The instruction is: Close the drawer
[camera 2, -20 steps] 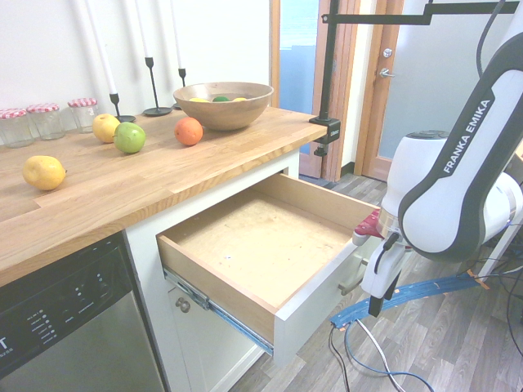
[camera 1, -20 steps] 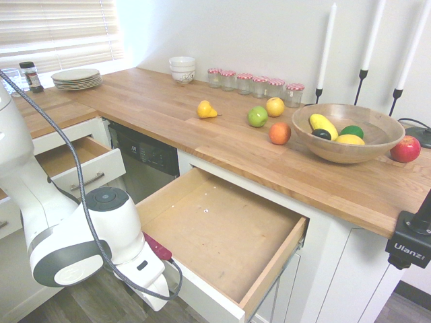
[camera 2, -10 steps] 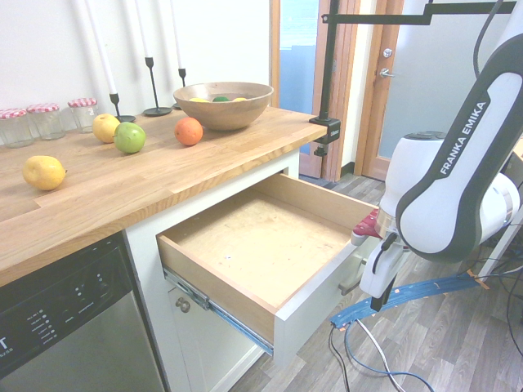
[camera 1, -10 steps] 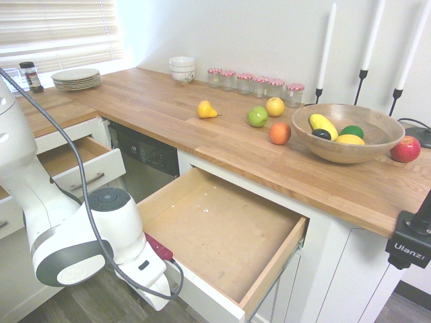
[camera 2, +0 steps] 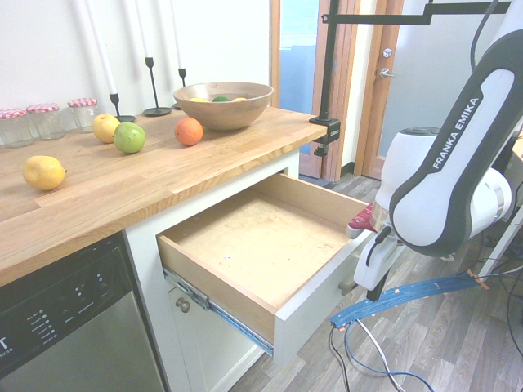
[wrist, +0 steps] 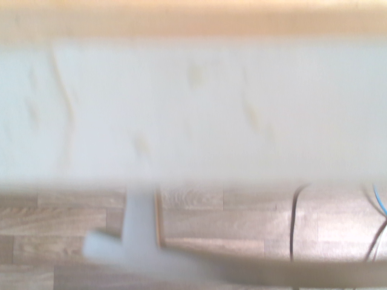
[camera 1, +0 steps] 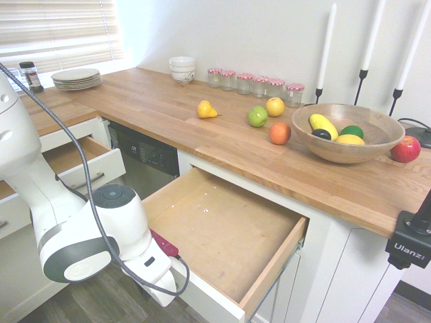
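Below the wooden countertop point(camera 1: 168, 111), the drawer point(camera 1: 222, 232) stands pulled wide out, the gripper point(camera 1: 161, 286) shut at its white front. From the opposite side, the drawer point(camera 2: 261, 245) juts past the countertop point(camera 2: 122, 192). Close up, its front point(wrist: 193, 109) fills the blurred wrist view.

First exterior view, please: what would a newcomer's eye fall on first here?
The wide white-fronted plywood drawer stands pulled far out and empty under the butcher-block wooden countertop. The white robot arm crouches at its front panel. On the counter, a wooden bowl of fruit sits near three tall white candles.
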Robot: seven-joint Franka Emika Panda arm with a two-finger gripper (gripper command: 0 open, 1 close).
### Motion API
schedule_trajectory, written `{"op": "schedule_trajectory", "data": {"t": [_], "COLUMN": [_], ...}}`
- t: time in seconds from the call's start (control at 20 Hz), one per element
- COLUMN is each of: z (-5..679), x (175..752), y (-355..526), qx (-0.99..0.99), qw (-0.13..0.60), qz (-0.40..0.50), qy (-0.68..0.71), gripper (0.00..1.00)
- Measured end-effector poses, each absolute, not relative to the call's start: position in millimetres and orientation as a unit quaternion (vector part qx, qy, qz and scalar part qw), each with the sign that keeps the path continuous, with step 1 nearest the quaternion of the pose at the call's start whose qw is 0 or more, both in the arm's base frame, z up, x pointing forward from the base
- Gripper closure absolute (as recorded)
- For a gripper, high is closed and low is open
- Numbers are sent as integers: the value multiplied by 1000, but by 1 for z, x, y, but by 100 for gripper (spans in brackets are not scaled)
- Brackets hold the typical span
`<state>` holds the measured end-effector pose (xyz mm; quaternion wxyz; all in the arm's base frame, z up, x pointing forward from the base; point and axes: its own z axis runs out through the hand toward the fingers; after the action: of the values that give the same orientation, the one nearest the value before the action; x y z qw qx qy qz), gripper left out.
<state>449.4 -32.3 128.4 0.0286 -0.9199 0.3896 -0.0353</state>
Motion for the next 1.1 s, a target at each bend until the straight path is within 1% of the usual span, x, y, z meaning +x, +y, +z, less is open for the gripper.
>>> {"op": "schedule_trajectory", "data": {"t": [0.5, 1.1], "z": [120, 139], "x": [493, 567], "y": [-29, -22], "qx": [-919, -921], "qw": [39, 50], "qz": [-51, -103], "qy": [388, 373], "gripper": [100, 100]}}
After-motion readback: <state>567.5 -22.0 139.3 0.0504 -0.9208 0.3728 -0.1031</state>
